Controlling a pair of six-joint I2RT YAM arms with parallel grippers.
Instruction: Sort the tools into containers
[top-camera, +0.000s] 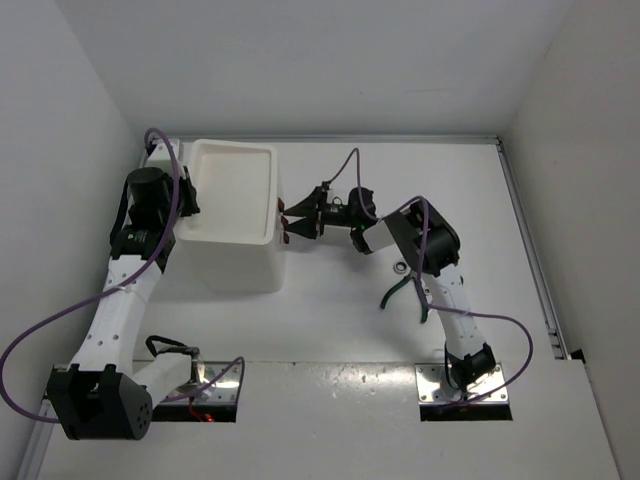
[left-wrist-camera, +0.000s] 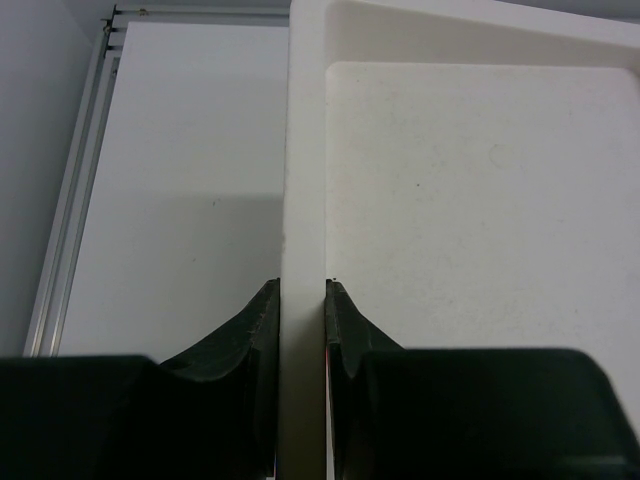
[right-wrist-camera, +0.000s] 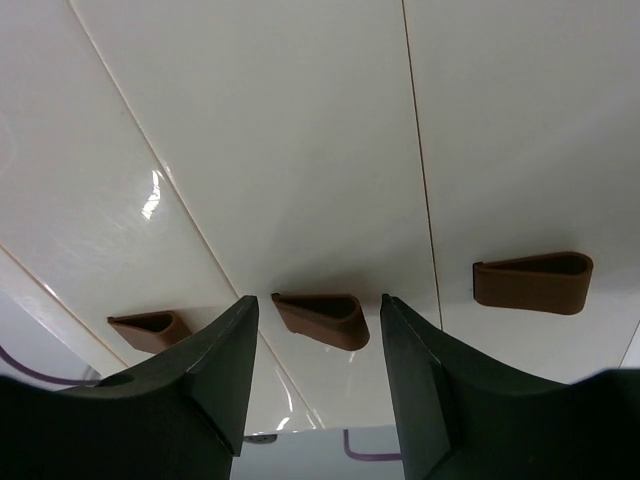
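Note:
The white box (top-camera: 236, 215) stands at the back left, tray top up and empty. Its left rim (left-wrist-camera: 303, 180) sits between the fingers of my left gripper (left-wrist-camera: 302, 292), which is shut on it (top-camera: 187, 205). My right gripper (top-camera: 293, 224) is at the box's right face, open. In the right wrist view its fingers (right-wrist-camera: 318, 300) stand either side of the middle brown knob (right-wrist-camera: 322, 320) without touching it. All three drawers look closed. Green-handled pliers (top-camera: 399, 291) lie on the table under my right arm. A small silver piece (top-camera: 400, 267) lies beside them. The other tools are out of view.
Two more brown knobs (right-wrist-camera: 148, 328) (right-wrist-camera: 533, 282) flank the middle one. White walls close in on the left and right. An aluminium rail (left-wrist-camera: 75, 200) runs along the table's left edge. Purple cables loop around both arms.

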